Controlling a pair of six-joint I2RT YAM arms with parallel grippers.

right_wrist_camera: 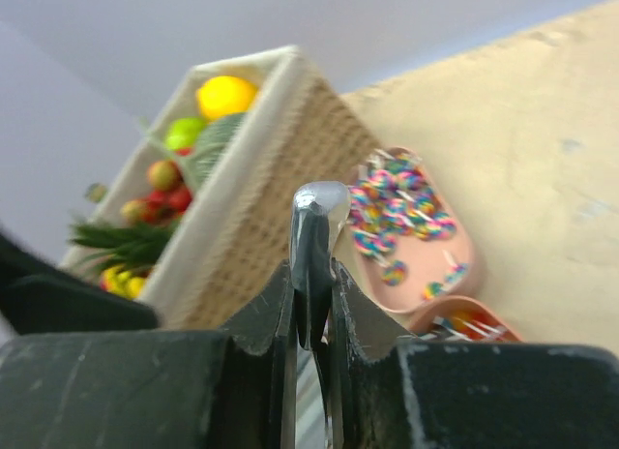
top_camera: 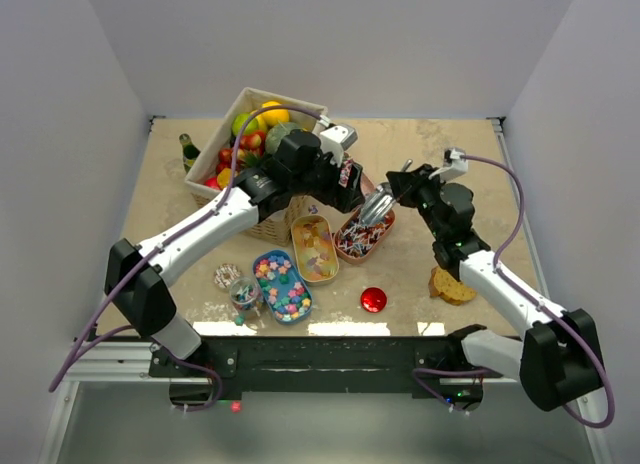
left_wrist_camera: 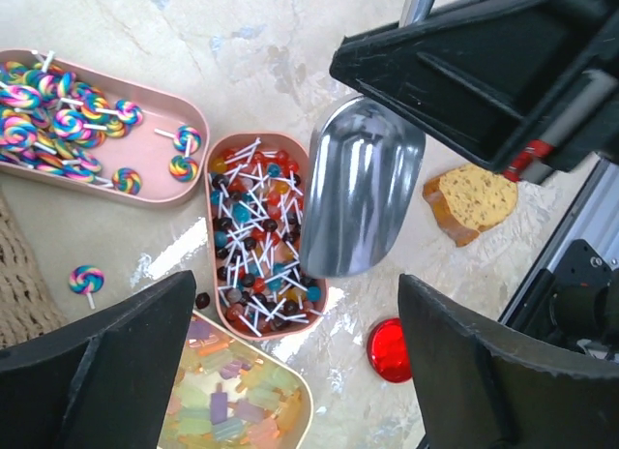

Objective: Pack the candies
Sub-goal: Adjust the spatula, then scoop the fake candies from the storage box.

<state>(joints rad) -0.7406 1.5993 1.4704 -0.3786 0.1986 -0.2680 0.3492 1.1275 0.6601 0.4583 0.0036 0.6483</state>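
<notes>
Left gripper (left_wrist_camera: 297, 318) jaws spread wide, empty, hovering directly over the candies (left_wrist_camera: 253, 238): tiny ball lollipops, mixed colours, white sticks, heaped in pink oval tray (left_wrist_camera: 207, 207). Right gripper (right_wrist_camera: 311, 304) clamped on metal scoop (left_wrist_camera: 360, 197) handle, with the bowl over that tray's rim.

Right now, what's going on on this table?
The right gripper is shut on the handle of a metal scoop and holds it high over the small lollipops in their tray. The scoop looks empty. The left gripper hovers open well above the same tray, holding nothing. A tray of swirl lollipops lies beside it, near the fruit basket.
</notes>
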